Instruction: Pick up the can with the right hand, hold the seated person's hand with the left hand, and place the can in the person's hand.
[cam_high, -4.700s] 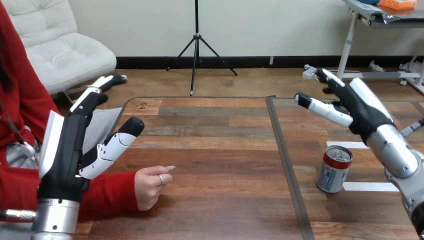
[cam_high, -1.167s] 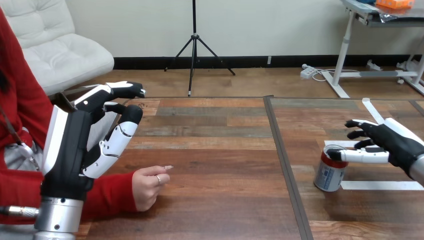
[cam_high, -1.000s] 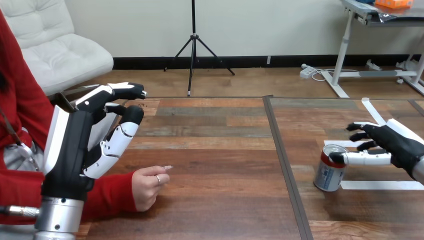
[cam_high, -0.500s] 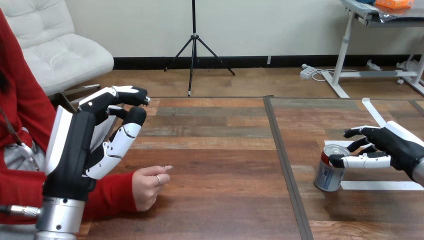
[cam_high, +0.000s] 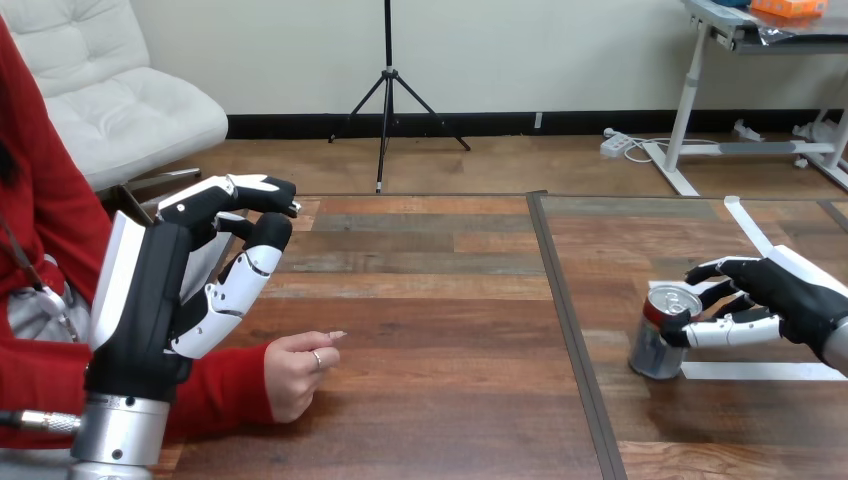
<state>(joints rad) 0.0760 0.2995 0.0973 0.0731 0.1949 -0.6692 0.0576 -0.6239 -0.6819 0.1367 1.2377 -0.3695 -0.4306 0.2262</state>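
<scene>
A red, white and blue can stands on the right half of the wooden table. My right hand reaches in from the right edge. Its thumb lies against the can's near side and its fingers curl round the far side by the rim. My left hand is raised at the left, fingers loosely bent and holding nothing, above the person's red-sleeved forearm. The person's hand rests on the table in a loose fist, apart from my left hand.
White tape strips lie on the table by the can and farther back at the right. A dark seam runs front to back between the table's two halves, just left of the can.
My right hand's fingers have curled in round the can and its thumb now presses the can's side; the can still stands upright. My left hand has barely moved.
</scene>
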